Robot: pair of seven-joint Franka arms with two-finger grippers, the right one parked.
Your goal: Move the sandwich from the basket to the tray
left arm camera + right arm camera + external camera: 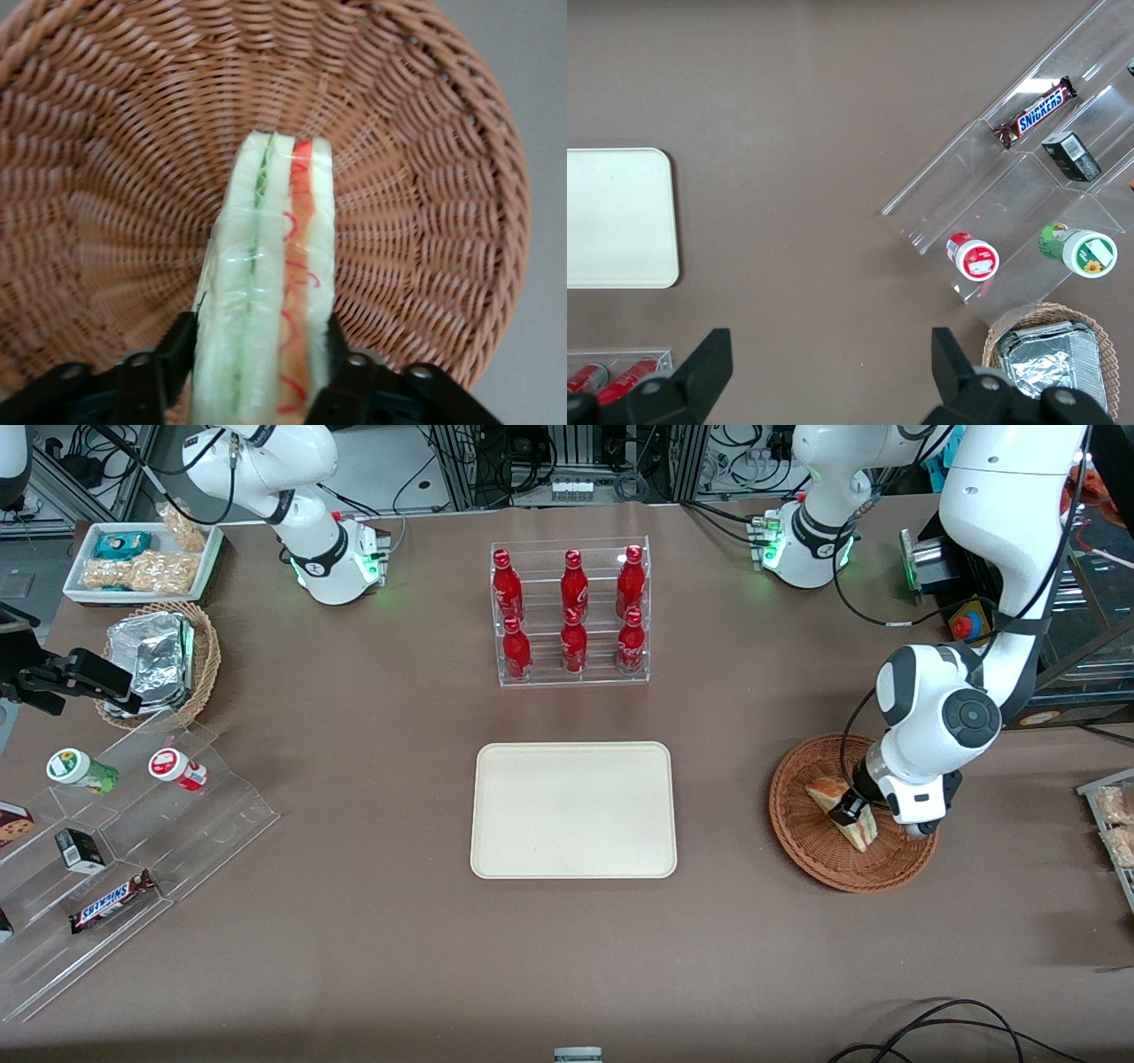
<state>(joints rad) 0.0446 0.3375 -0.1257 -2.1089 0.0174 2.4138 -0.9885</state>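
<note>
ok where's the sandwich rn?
In the basket at the working arm's end of the table: the sandwich sits between the gripper fingers, the tray bare.

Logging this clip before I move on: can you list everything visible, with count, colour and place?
sandwich: one, white bread, pink and green filling, in the basket, between the gripper's fingers
basket: one, reddish-brown wicker, toward the working arm's end
tray: one, cream, table middle, bare
bottles: six, red, in a clear rack, farther from the front camera than the tray
foil container: one, silver, in a tan basket toward the parked arm's end
snack tray: one, white, holding packets
stepped clear stand: one, holding two small cups, a Snickers bar, a dark box
gripper: one, black, shut on the sandwich inside the basket
</note>
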